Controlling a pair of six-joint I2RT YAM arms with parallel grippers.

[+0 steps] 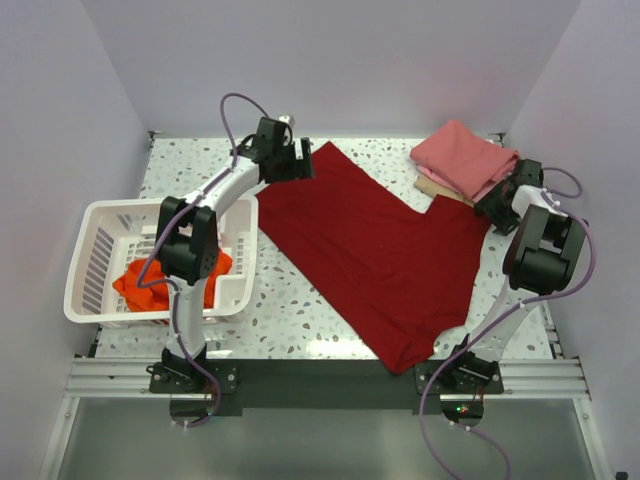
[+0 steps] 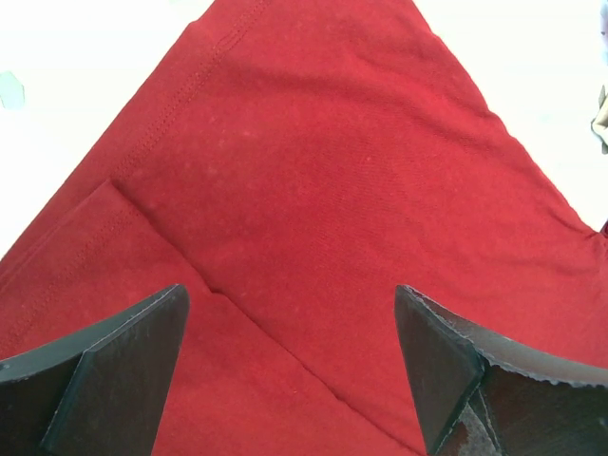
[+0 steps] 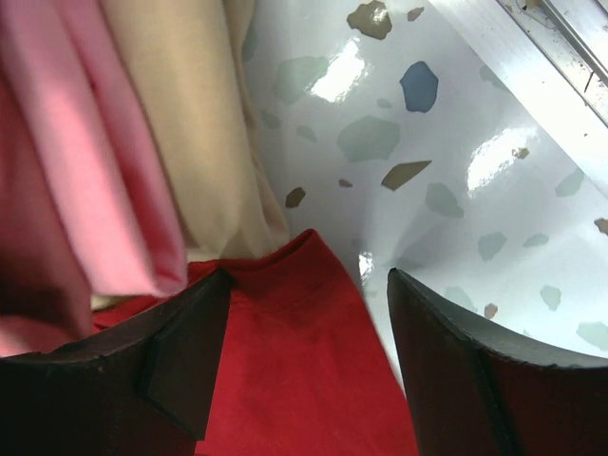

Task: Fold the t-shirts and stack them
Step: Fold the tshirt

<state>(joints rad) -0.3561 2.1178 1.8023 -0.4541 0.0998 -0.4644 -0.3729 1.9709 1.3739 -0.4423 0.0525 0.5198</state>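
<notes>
One white basket point(image 1: 95, 270) beside crimson t-shirt point(image 1: 380, 250)

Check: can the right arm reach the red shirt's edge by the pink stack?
Probably yes: the right gripper hangs open over the red shirt edge; the pink shirt lies beside, not across it.

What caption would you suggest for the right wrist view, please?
Open right claw over a corner of the crimson t-shirt, beside folded pink shirt and tan shirt.

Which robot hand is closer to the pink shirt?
The right one. The right gripper sits just beside the folded pink shirt, at a sleeve corner of the crimson shirt. The left gripper hovers over that shirt's far corner, a long way from the pink one.
</notes>
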